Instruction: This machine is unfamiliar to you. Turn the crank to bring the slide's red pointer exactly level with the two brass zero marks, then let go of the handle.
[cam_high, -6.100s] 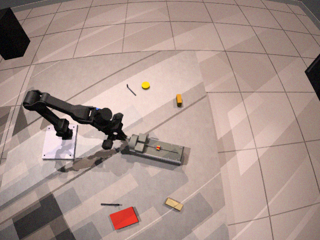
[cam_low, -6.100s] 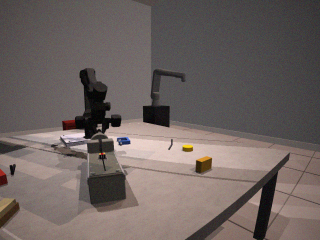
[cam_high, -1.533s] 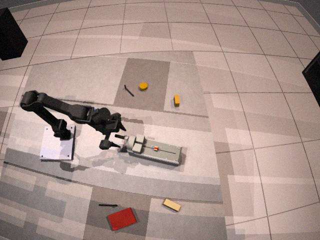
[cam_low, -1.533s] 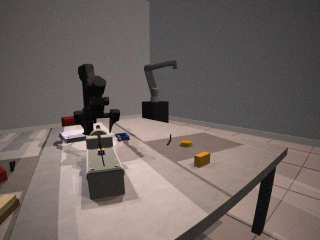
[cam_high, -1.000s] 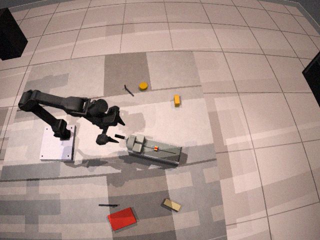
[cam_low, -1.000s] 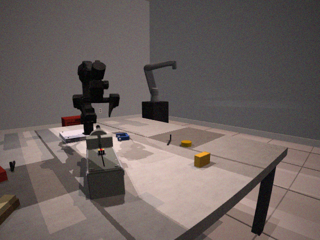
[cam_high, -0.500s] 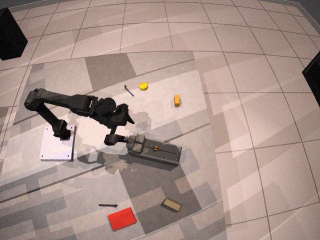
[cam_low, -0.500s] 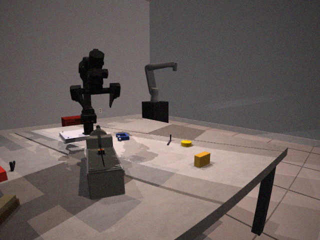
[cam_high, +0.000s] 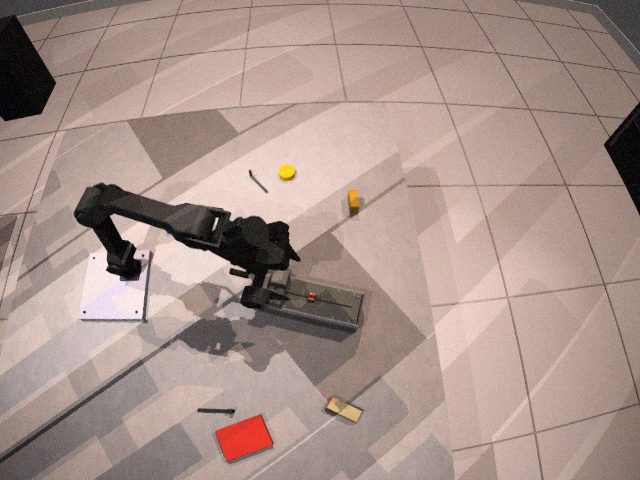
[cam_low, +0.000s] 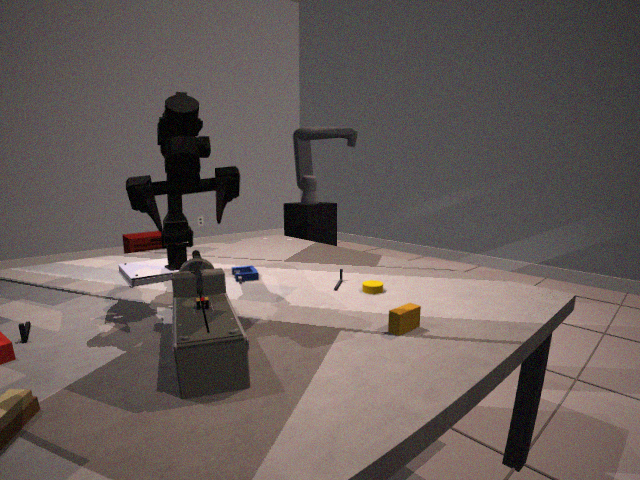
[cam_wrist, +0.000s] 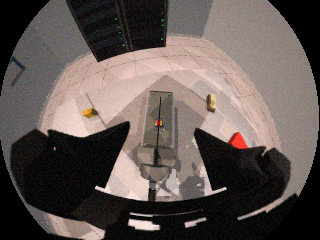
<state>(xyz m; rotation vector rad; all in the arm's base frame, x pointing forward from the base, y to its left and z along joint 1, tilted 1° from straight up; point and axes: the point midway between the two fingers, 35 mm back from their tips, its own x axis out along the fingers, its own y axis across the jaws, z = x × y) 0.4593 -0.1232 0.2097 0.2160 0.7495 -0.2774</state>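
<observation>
The machine (cam_high: 330, 310) (cam_low: 209, 356) (cam_wrist: 168, 115) is a grey box with a slotted slide on top. Its red pointer (cam_high: 311, 296) (cam_low: 202, 299) (cam_wrist: 159, 122) sits about a third of the way along the slot, with small brass marks beside it. I cannot tell if it is exactly level with them. The crank wheel (cam_low: 195, 265) (cam_wrist: 154, 172) and its dark handle (cam_high: 237, 271) are at the end nearest the arm. My gripper (cam_high: 281, 276) (cam_low: 188, 222) (cam_wrist: 163, 128) is open wide and empty. It hangs above the crank end, clear of the handle.
An orange block (cam_high: 353, 200) (cam_low: 403, 318), a yellow disc (cam_high: 286, 172) (cam_low: 372, 286) and a bent dark pin (cam_high: 256, 180) (cam_low: 338, 281) lie beyond the machine. A red plate (cam_high: 243, 437), a tan block (cam_high: 343, 409) and a black stick (cam_high: 216, 411) lie on the near side. The table edge (cam_low: 465, 397) is to the right.
</observation>
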